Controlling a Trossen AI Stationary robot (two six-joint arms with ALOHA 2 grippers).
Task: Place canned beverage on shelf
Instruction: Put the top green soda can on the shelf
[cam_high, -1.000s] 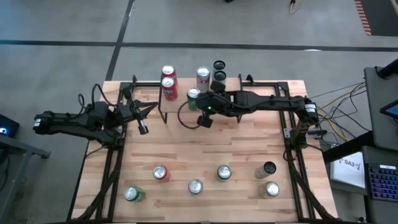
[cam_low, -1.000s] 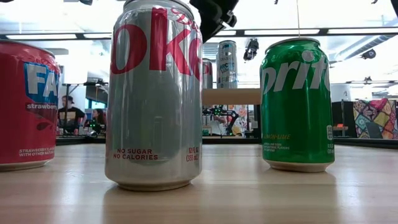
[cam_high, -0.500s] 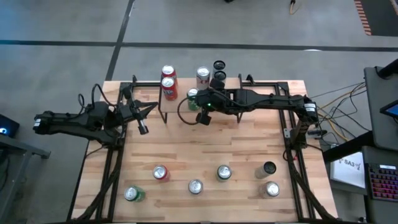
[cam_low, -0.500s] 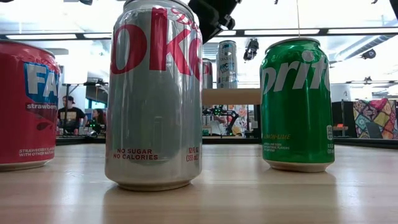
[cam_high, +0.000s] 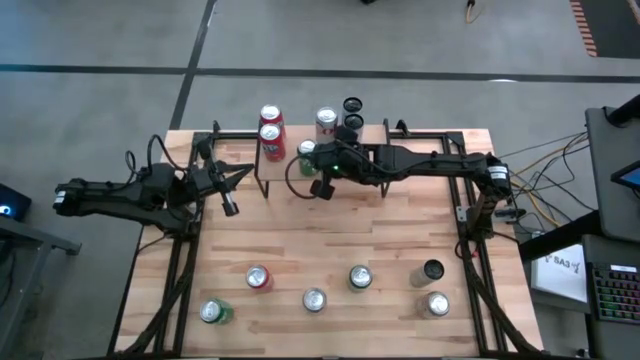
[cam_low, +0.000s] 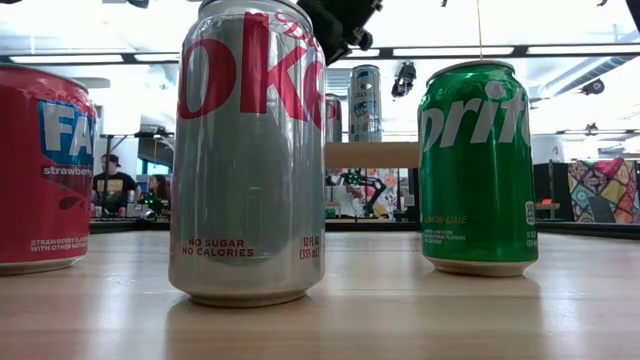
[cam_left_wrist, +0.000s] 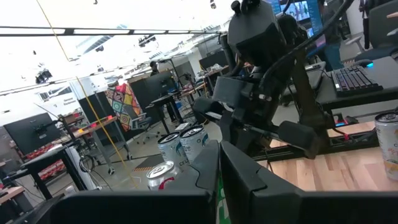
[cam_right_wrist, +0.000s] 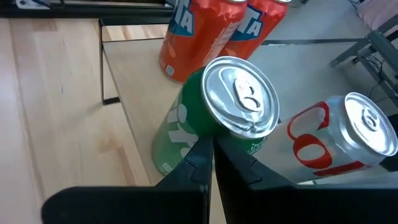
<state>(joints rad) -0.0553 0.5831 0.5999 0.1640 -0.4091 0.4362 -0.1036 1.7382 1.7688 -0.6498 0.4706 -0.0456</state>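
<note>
Green can (cam_right_wrist: 205, 118) – upright on shelf (cam_right_wrist: 134, 74) | right gripper (cam_right_wrist: 211, 163) – fingers together, empty, beside it | left gripper (cam_high: 229, 205) closed

I work in an open lab or workshop hall; bare concrete floor (cam_high: 400, 40) spreads from my table (cam_high: 330, 250) toward 12 o'clock; a keyboard (cam_high: 612, 290) and cables (cam_high: 540, 160) sit at 3 o'clock; people at desks (cam_low: 115, 185) and ceiling strip lights (cam_low: 440, 50) show beyond.

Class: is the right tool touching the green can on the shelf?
Cannot tell. In the right wrist view the shut right tool overlaps the green can on the shelf; contact unclear.
</note>
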